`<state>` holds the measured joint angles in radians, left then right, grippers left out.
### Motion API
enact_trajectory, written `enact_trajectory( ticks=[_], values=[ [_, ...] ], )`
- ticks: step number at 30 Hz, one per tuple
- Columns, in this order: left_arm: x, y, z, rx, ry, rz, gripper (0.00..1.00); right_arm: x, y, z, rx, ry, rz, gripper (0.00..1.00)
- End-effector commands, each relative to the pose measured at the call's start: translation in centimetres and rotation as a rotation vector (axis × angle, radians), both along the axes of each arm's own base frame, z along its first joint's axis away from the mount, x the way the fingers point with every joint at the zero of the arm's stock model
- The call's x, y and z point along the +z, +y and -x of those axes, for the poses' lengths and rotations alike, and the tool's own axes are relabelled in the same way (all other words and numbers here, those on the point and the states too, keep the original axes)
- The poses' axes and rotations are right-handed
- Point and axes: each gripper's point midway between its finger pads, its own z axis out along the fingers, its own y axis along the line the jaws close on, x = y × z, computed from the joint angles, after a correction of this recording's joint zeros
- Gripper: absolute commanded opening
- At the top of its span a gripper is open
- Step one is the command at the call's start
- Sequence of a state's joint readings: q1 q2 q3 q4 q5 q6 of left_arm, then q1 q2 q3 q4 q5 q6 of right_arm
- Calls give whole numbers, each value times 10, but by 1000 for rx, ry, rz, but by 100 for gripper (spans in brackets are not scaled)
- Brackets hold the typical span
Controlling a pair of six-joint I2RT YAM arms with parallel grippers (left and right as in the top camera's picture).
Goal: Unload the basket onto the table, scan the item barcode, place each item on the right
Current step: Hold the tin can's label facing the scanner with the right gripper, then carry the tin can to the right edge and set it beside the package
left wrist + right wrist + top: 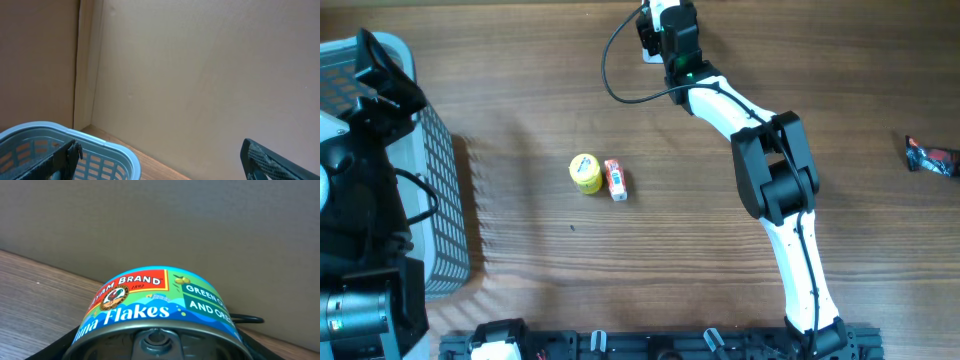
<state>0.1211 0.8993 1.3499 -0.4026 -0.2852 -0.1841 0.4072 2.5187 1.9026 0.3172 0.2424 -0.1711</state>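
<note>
Reaching up to the top centre of the overhead view, the right arm ends in the right gripper (159, 352), whose dark fingers show at the lower left and lower right corners of the right wrist view. They are pinched on a can (155, 305) that fills the lower middle of that frame. The can lies with its metal end toward the camera. Its blue label curves over the top, with a red brand panel, the word "Flakes" in white and a green panel on the right. Behind the can stands a plain wall (160, 225). A strip of wooden table shows at the left, and a bit of black cable pokes out at the can's right.

From overhead, that cable (604, 65) makes a loop in the air (570, 270) just left of the arm's end. The can itself cannot be made out in this view.

Near the middle of the frame a round yellow tub (585, 173) stands with a small red and white box (615, 180) just beside it on its right. Both are well apart from the right arm's end. A dark packet with a red patch (930, 156) lies at the right edge.

A pale blue basket (445, 200) takes up the left edge, with the left arm above it. In the left wrist view the left gripper (160, 152) is spread wide and holds nothing. One finger sits at the lower left over the basket's rim (115, 150), the other at the lower right.
</note>
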Motion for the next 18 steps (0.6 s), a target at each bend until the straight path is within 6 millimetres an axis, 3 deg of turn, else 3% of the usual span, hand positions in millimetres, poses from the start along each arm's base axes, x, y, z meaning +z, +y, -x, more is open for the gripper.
enact_trajectory(
  ticks=[1,5,7,9,11,13,15,18],
  values=[
    [-1,0,0,-7,5,-12,100,49,6,2,-23,-79,21,50],
    [-1,0,0,-7,5,-13,100,115,1,14,-24,-124,-1,52],
    [-1,0,0,-7,5,-12,100,163,-6,28,-25,-146,-12,52],
    [-1,0,0,-7,5,-12,100,199,-21,45,-40,-135,-7,53],
    [-1,0,-1,-8,4,-12,100,215,-47,63,-76,-67,33,51],
    [0,0,0,-8,1,-12,100,209,-85,79,-131,47,82,52],
    [0,0,-1,-8,1,-12,100,191,-130,91,-214,174,110,52],
    [0,0,0,-9,-11,10,100,142,-198,117,-305,425,136,52]
  ],
)
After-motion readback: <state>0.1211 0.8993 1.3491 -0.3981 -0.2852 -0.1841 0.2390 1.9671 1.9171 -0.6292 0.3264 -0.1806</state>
